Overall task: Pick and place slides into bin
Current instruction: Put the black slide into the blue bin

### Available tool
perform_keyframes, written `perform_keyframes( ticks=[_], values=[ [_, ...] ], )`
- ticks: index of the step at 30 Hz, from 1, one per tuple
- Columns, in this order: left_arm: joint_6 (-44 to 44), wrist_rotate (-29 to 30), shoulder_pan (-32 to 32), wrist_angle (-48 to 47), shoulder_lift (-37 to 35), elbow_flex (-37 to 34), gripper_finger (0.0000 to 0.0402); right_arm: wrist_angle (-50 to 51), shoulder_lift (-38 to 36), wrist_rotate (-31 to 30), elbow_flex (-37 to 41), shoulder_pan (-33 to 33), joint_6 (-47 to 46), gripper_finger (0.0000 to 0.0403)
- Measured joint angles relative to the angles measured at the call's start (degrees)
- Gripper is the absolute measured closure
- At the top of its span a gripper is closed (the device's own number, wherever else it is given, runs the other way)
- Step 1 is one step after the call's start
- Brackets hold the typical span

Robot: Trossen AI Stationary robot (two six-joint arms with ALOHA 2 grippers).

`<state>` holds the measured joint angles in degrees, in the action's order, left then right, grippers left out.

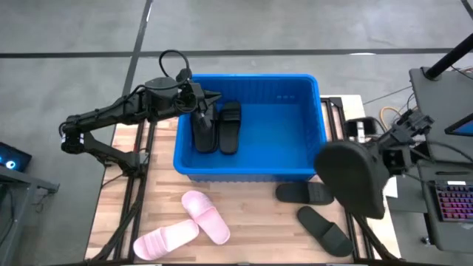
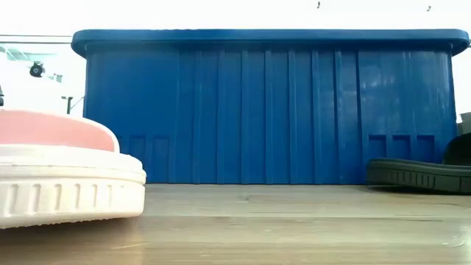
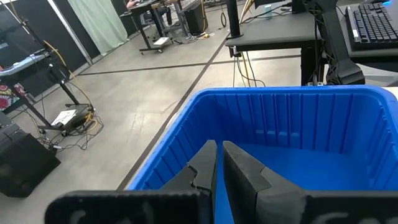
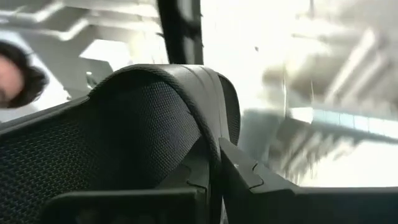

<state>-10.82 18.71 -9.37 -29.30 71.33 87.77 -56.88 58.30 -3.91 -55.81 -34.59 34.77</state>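
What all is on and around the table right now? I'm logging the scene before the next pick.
Blue ribbed plastic bin: one, bright blue, at the table's far middle.
Black foam slides in the bin: three, black, two of them overlapping, at the bin's left end.
Held black foam slide: one, black, lifted at the table's right edge in the right gripper.
Black foam slides on the table: two, black, on the wood in front of the bin's right corner.
Pale pink foam slides: two, pink, overlapping on the wood in front of the bin's left half.
Left gripper: dark, shut and empty, over the bin's left end.
Right gripper: dark, shut on the held slide's strap.
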Motion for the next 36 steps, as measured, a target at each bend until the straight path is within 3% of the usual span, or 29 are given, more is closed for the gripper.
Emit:
perform_keyframes(
  ticks=[4,29,36],
  values=[
    [0.0,0.0,0.0,0.0,0.0,0.0,0.0391,-2.6,0.4,3.0,0.0,0.0,7.4,0.0390],
    [-0.1,0.0,0.0,0.0,0.0,0.0,0.0391,-1.8,-0.1,2.0,0.0,0.0,7.3,0.0390],
    [-0.1,-0.1,0.0,-0.3,-0.8,0.0,0.0391,0.9,-0.1,-12.7,0.0,0.0,8.6,0.0390]
  ],
)
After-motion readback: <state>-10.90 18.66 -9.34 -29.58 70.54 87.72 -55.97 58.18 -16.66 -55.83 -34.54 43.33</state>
